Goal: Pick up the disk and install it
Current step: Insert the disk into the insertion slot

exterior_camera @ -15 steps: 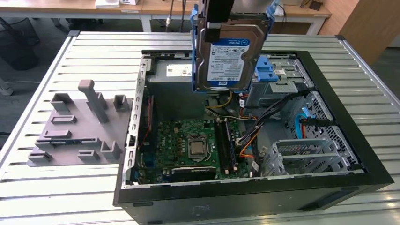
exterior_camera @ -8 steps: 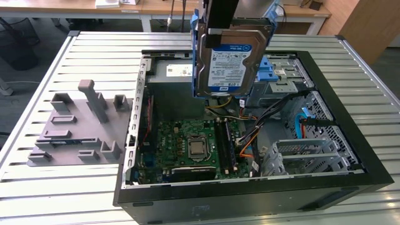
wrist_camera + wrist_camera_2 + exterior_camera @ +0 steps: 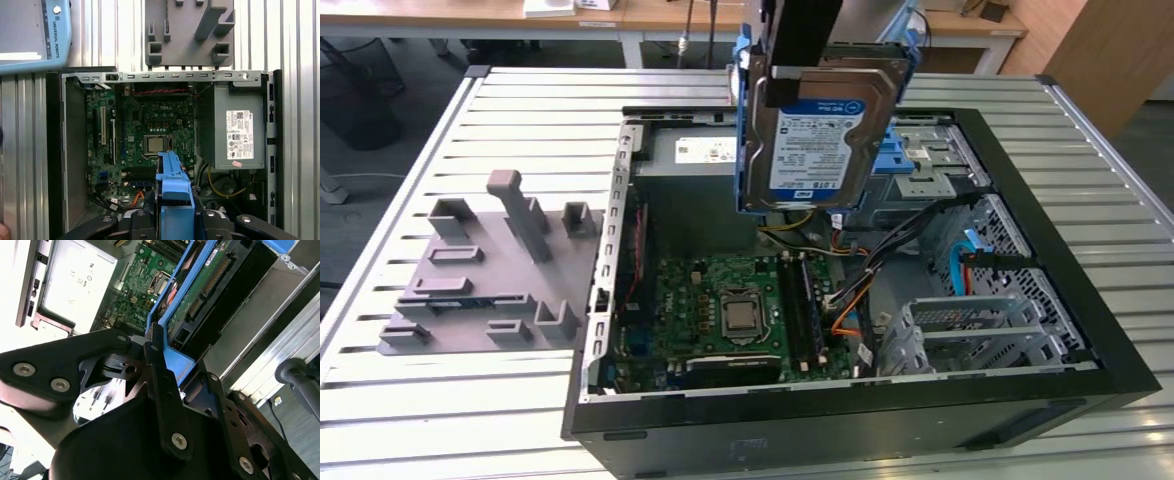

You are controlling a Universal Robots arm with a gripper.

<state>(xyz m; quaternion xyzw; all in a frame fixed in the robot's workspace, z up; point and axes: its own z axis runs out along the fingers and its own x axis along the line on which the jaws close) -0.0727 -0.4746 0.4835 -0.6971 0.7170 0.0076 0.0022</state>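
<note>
Blue-framed, the disk [image 3: 821,135] hung upright over the open case [image 3: 854,425], its carrier clamped in the gripper [image 3: 167,357], and it likely needed squaring with the drive cage [image 3: 937,160] before any lowering.

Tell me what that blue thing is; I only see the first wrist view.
Observer: The carrier around the disk; the exterior view shows its white-and-blue label.
Operator: Is it resting on something?
Observer: No, the gripper holds it upright above the open case.
Operator: And its back?
Observer: The second wrist view shows a green circuit board there.
</note>
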